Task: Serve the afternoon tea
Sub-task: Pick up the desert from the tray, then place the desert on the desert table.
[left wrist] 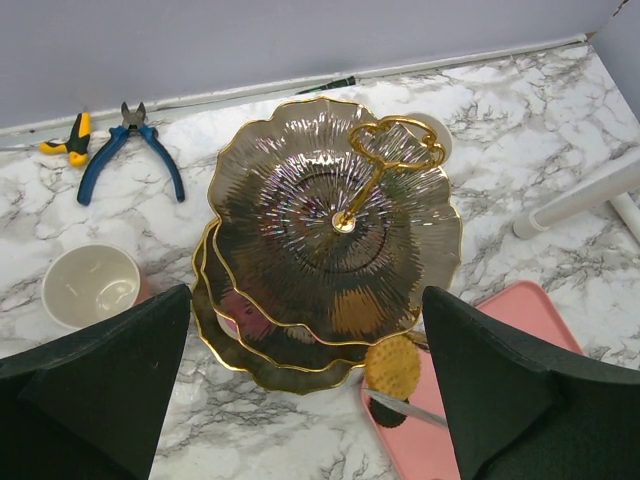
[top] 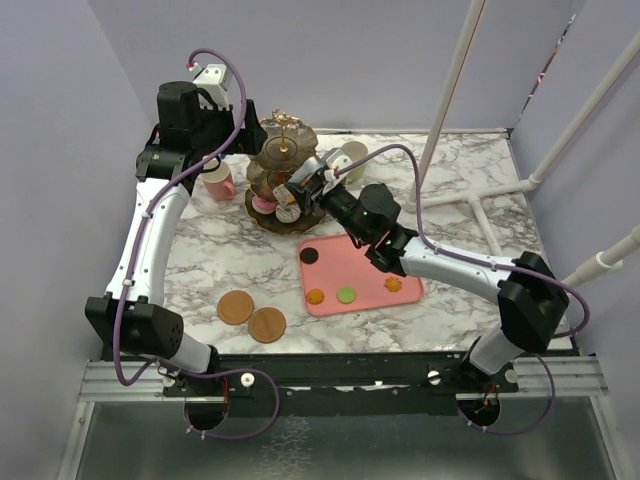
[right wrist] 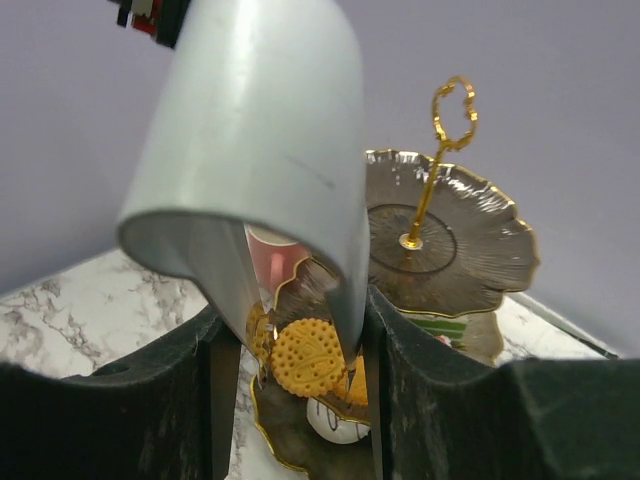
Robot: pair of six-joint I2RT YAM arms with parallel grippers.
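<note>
The dark three-tier stand (top: 281,152) with its gold ring (left wrist: 396,146) stands at the back of the table. My right gripper (top: 303,188) is shut on silver tongs (right wrist: 262,130). The tongs pinch a round yellow cookie (right wrist: 309,356) at the stand's near edge, over a lower tier (right wrist: 290,435) that holds a white pastry (right wrist: 336,424). From above, the same cookie (left wrist: 392,366) shows beside the stand (left wrist: 300,200). My left gripper (left wrist: 305,400) hangs open above the stand, holding nothing. A pink mug (top: 218,182) sits left of the stand and a pale-green mug (top: 352,158) right of it.
A flat pink tray (top: 365,262) in front of the stand carries a dark cookie (top: 310,255), two orange pieces (top: 316,296) and a green one (top: 346,295). Two brown coasters (top: 236,307) lie near the front. Blue-handled pliers (left wrist: 130,150) lie by the back wall. White pipes (top: 470,195) stand at right.
</note>
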